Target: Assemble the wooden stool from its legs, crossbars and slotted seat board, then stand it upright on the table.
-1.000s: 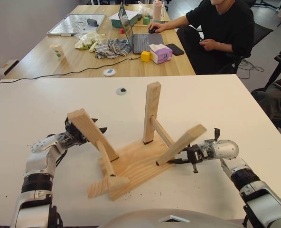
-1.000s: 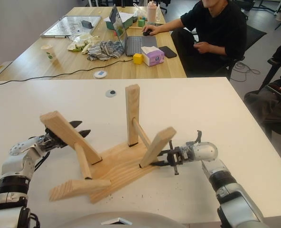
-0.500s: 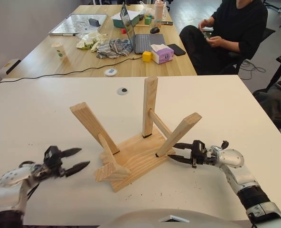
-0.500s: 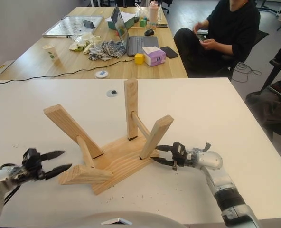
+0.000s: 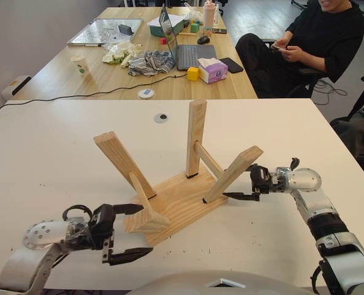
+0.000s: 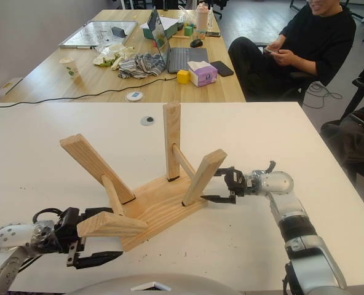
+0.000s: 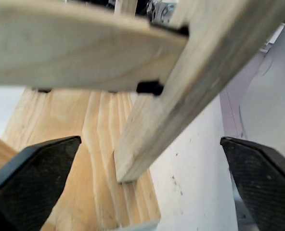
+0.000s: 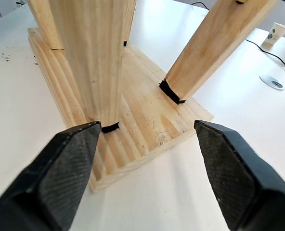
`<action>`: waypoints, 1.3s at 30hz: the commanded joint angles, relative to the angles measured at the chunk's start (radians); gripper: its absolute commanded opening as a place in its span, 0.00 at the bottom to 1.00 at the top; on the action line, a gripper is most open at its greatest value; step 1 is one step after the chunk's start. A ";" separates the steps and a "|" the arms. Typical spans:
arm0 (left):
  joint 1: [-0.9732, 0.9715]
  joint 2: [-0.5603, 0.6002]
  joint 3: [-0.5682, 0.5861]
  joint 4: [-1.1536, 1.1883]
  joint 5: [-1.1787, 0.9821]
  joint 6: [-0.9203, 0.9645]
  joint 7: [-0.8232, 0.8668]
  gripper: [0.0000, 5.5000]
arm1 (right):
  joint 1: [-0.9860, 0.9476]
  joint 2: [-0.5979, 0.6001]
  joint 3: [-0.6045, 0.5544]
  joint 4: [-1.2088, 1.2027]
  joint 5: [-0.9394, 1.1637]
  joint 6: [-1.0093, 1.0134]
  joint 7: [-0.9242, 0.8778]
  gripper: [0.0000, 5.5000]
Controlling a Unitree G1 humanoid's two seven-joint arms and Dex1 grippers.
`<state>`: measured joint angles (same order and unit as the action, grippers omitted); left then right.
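Between the spread jaws of your left gripper lies the low near leg of the upside-down stool, and the right gripper, also apart, waits just beside the right leg, so I think you should close both squarely before turning.

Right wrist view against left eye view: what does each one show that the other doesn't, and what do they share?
Right wrist view, not the left eye view: the ribbed pads of the right gripper and, close up, the dark gap at the foot of the nearest leg. Left eye view, not the wrist view: the left gripper, open around the low-lying leg, and the laptop. Both: the seat board flat on the table, legs pointing up, right gripper open beside one leg.
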<state>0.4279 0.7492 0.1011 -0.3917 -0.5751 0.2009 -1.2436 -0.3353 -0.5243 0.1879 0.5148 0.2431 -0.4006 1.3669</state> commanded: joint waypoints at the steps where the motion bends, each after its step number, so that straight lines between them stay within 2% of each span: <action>1: -0.049 -0.044 -0.063 -0.021 0.019 0.019 0.060 0.98 | -0.029 0.015 0.016 0.009 -0.013 -0.009 0.026 0.65; 3: -0.059 -0.061 -0.092 -0.031 0.027 0.019 0.078 0.98 | -0.030 0.018 0.027 0.002 -0.011 -0.002 0.044 0.65; 7: -0.076 -0.062 -0.110 -0.035 0.030 0.014 0.091 0.85 | -0.005 0.007 0.031 -0.061 0.015 0.041 0.075 0.65; 14: -0.146 -0.021 -0.009 0.097 0.016 -0.009 0.063 0.63 | 0.032 0.045 0.041 -0.190 0.074 0.172 0.057 0.42; 20: -0.225 -0.020 -0.010 0.211 0.063 -0.073 0.027 0.49 | 0.099 0.106 0.052 -0.333 0.125 0.297 -0.031 0.25; 26: -0.368 0.028 -0.058 0.538 0.230 -0.332 -0.097 0.33 | 0.120 0.132 0.044 -0.372 0.122 0.326 -0.084 0.21; 30: -0.460 -0.016 -0.071 0.592 0.208 -0.330 -0.105 0.22 | 0.104 0.149 0.030 -0.366 0.119 0.351 -0.124 0.20; 33: -0.448 -0.067 -0.062 0.476 0.101 -0.161 -0.054 0.22 | 0.096 0.130 0.013 -0.412 0.171 0.479 -0.143 0.20; 35: -0.444 -0.065 -0.036 0.336 -0.064 0.137 0.040 0.22 | 0.057 0.088 -0.021 -0.490 0.281 0.768 -0.197 0.20; 36: -0.458 -0.043 -0.022 0.280 -0.163 0.314 0.087 0.22 | 0.012 0.063 -0.063 -0.522 0.386 0.992 -0.253 0.20; 39: -0.571 -0.014 0.059 0.286 -0.445 0.782 0.247 0.22 | -0.153 0.032 -0.194 -0.473 0.591 1.516 -0.385 0.20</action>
<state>-0.0125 0.7436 0.0849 -0.0341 -0.6463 0.4530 -1.2345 -0.3110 -0.4862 0.0974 0.0413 0.6178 0.5134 1.2198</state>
